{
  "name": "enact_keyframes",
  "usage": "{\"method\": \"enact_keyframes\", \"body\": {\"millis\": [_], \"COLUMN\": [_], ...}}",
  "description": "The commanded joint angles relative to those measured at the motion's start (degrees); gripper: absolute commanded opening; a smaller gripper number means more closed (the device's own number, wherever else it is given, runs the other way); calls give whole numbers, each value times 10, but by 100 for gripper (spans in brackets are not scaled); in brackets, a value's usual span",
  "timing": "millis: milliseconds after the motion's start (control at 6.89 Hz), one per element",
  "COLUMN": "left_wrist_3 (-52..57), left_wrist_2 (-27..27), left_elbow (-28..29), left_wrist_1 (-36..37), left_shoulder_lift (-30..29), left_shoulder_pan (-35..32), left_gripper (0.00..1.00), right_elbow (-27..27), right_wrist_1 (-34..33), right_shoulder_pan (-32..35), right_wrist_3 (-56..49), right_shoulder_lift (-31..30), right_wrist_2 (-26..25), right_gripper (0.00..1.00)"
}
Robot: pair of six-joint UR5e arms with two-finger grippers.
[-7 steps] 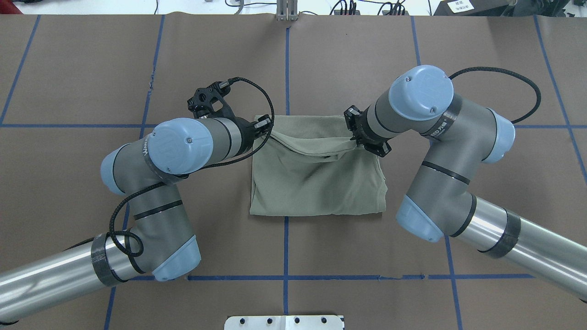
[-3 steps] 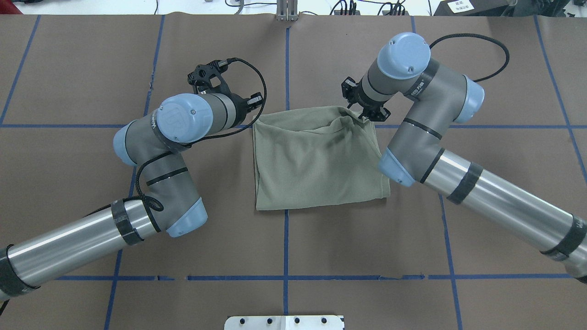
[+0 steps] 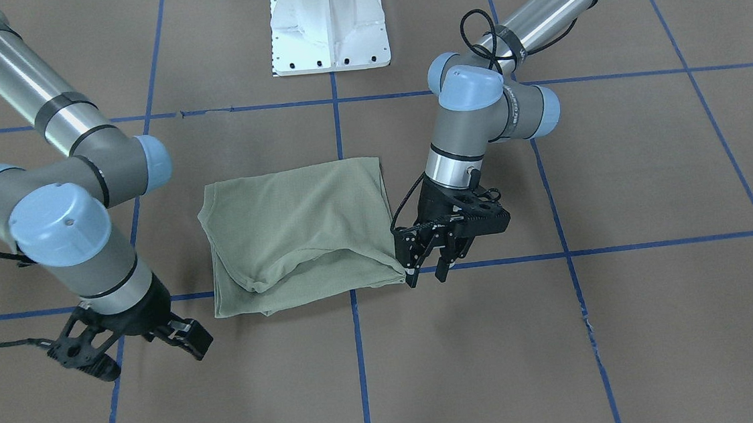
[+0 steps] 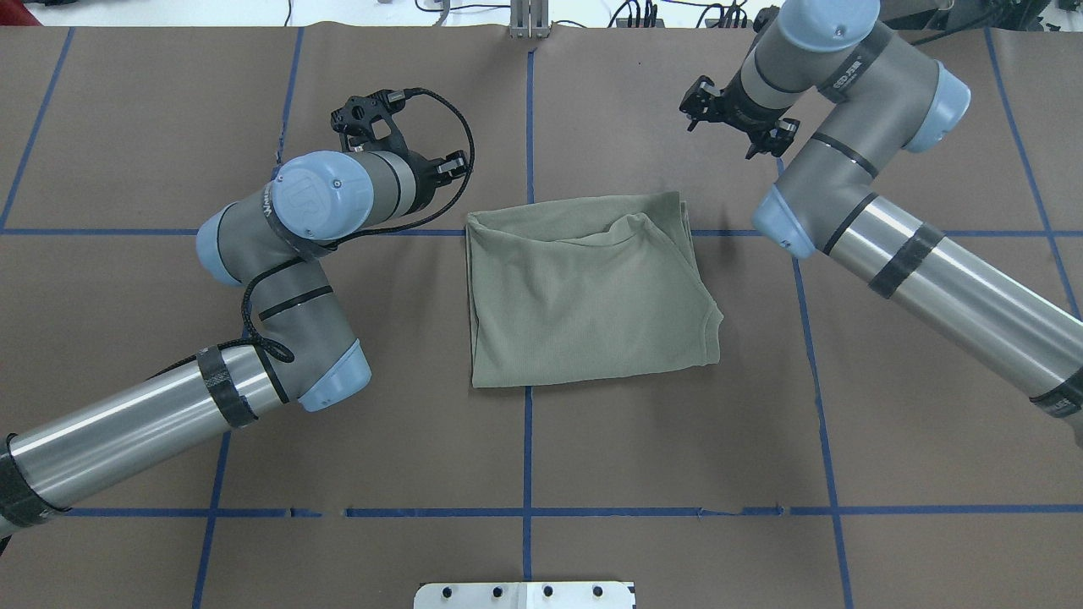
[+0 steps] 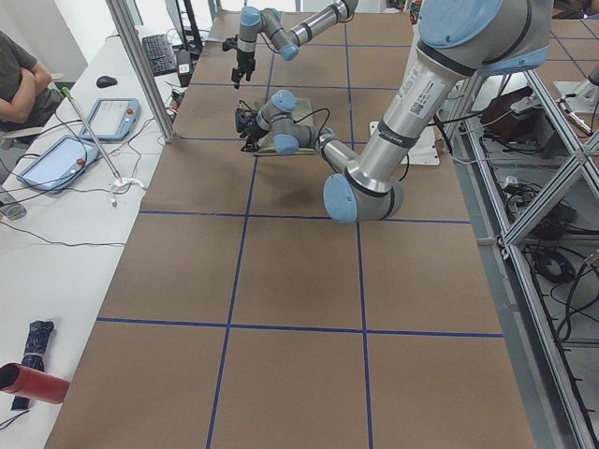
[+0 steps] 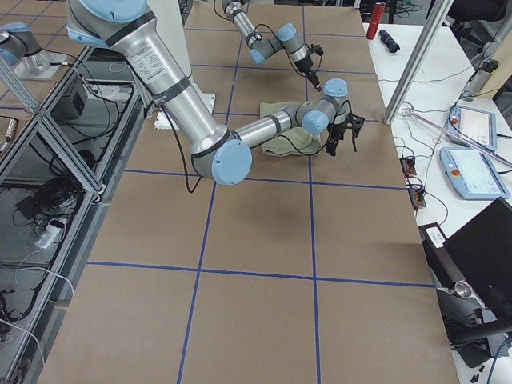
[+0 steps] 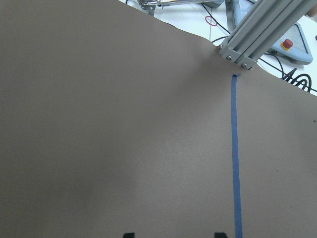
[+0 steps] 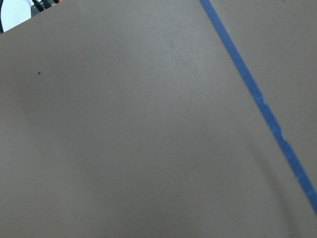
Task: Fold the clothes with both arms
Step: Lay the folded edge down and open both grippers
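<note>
The sage-green shirt (image 4: 588, 292) lies folded into a rough square at the table's middle, its far edge rumpled; it also shows in the front view (image 3: 297, 228). My left gripper (image 4: 447, 167) hovers just off the shirt's far left corner, open and empty; in the front view (image 3: 428, 271) its fingers stand apart beside that corner. The left wrist view shows two separated fingertips (image 7: 129, 234) over bare paper. My right gripper (image 4: 734, 125) is raised beyond the shirt's far right corner, open and empty, and shows in the front view (image 3: 188, 339).
Brown paper with a blue tape grid (image 4: 528, 457) covers the table. The white pedestal base (image 3: 328, 23) stands at the near edge. An aluminium post (image 4: 529, 17) stands at the far edge. A side bench holds tablets (image 5: 56, 159), with a seated person (image 5: 23, 79) beside it.
Both grippers carried the shirt's lifted edge away from the robot, laid it on the far edge and let go. The right gripper then moved to the far right; the left drew back slightly.
</note>
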Motion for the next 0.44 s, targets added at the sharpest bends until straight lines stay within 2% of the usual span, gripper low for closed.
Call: {"method": "enact_keyframes", "body": {"millis": [0,145,290], "left_wrist_3": [92,152,223], "left_wrist_2": [-60,-123,-181], "left_elbow": [-46,-96,-142], "left_wrist_1": [1,2,6], "left_shoulder_lift": [47,99,143], "left_shoulder_pan": [-36,-70,-107], "left_gripper": [62,62,62], "right_elbow": [2,11,17], "right_wrist_1": [-4,-5,-7], "right_shoulder_pan": [62,114,167], "right_wrist_3": [-83,-163,-257], "right_shoulder_lift": [-34,-71,-106], "right_wrist_2": [72,131,165], "right_gripper": [100,100,100]}}
